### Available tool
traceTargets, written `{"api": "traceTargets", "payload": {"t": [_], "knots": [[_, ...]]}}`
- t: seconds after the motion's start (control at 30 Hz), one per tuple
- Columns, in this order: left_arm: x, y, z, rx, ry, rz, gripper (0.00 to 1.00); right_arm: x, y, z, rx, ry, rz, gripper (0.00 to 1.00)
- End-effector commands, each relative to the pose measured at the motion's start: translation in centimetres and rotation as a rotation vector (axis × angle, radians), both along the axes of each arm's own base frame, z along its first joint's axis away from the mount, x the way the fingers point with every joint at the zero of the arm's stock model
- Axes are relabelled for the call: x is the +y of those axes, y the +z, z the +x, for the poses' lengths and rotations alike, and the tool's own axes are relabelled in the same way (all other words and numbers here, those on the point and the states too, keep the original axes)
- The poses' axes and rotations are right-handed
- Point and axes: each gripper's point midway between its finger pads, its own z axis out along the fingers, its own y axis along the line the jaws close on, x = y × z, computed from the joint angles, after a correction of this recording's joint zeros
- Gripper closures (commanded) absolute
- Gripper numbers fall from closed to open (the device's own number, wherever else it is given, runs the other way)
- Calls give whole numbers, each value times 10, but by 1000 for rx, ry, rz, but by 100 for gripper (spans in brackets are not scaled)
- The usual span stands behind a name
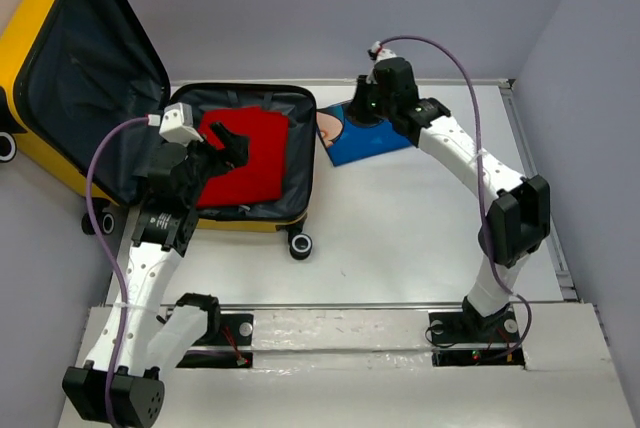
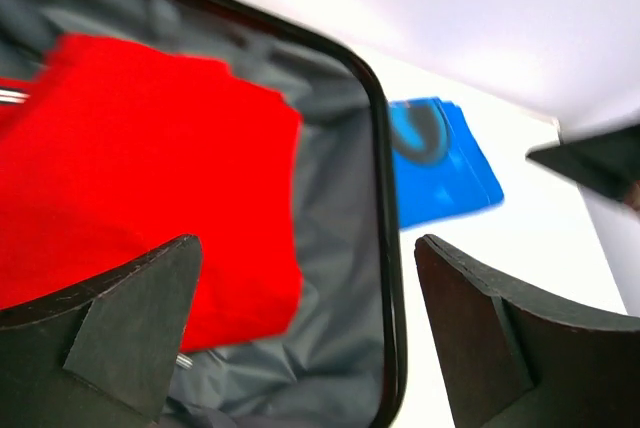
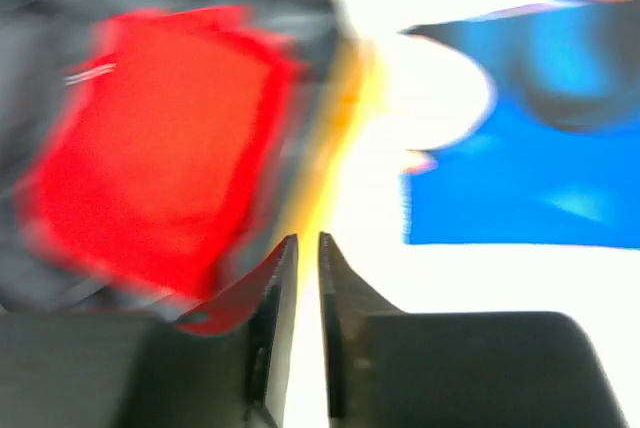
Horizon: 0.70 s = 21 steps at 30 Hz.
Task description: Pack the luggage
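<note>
Luggage (image 1: 309, 153) open, far left of table (image 1: 400, 238), red garment (image 1: 255, 163) inside.
Left gripper (image 2: 305, 263) spread wide over the garment; right gripper (image 3: 308, 248) nearly together, empty. Shell likely stiff, light; take lid (image 1: 90, 78) at free rim.

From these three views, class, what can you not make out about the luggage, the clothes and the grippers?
Top view: fingertips of the right gripper, dark against the blue garment's dark print; contact unclear.
Top view: part of the red garment, covered by the left gripper.
Right wrist view: motion blur smears the luggage rim and the blue garment's print.
Left wrist view: frame edges cut off most of the luggage.
</note>
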Motion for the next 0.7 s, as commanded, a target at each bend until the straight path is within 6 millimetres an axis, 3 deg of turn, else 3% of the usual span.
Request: {"api": "traceTargets", "payload": {"t": [0.0, 0.03, 0.07, 0.1, 0.13, 0.23, 0.43, 0.53, 0.67], "knots": [[-32, 7, -7, -63, -170, 51, 2, -115, -89, 43, 124, -334, -194, 87], [-36, 7, -9, -65, -192, 59, 6, -138, -101, 47, 150, -389, -208, 88], [-38, 6, -9, -64, -201, 59, 7, -149, -107, 51, 160, -421, -216, 86], [-38, 8, -10, -70, -205, 61, 12, -165, -117, 57, 178, -470, -232, 65], [-41, 8, -11, -70, -220, 58, 14, -173, -123, 60, 187, -495, -242, 53], [-47, 12, -13, -95, -257, 50, 18, -204, -142, 71, 225, -582, -257, 29], [-53, 14, -17, -101, -295, 43, 19, -239, -180, 84, 335, -710, -164, 27], [-54, 15, -18, -106, -301, 42, 19, -236, -193, 93, 372, -718, -113, 28], [-54, 15, -17, -105, -300, 44, 20, -232, -211, 98, 423, -727, -60, 38]]}}
